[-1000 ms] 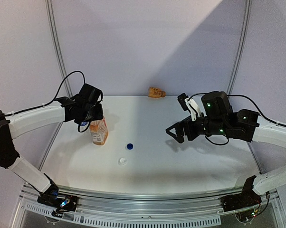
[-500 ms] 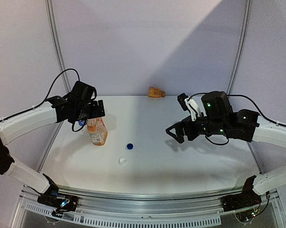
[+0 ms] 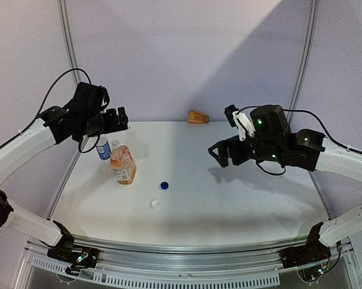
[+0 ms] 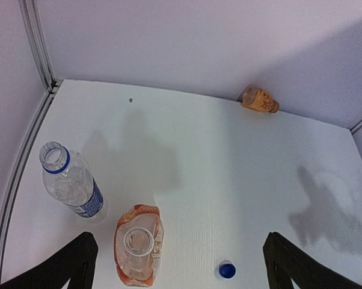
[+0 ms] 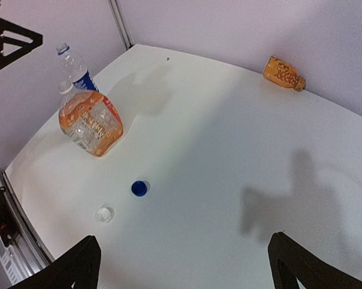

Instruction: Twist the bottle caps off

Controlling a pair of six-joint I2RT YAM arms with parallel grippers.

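Both bottles stand upright at the table's left with their necks uncapped: the slim clear water bottle (image 3: 102,149) (image 4: 70,186) (image 5: 76,69) and, just in front of it, the flat-sided orange bottle (image 3: 123,165) (image 4: 138,244) (image 5: 91,123). The dark blue cap (image 3: 164,185) (image 4: 227,270) (image 5: 139,188) and the white cap (image 3: 154,205) (image 5: 104,214) lie loose on the table to their right. My left gripper (image 3: 116,119) (image 4: 180,265) hangs open and empty above the bottles. Over the table's right half, my right gripper (image 3: 220,155) (image 5: 184,265) hovers open and empty.
A small orange bottle (image 3: 198,117) (image 4: 259,99) (image 5: 283,73) lies on its side against the back wall. A metal rail (image 4: 24,156) runs along the table's left edge, close to the water bottle.
My left gripper has opened, let go of the orange bottle and risen up and back to the left. The right arm has lifted slightly.
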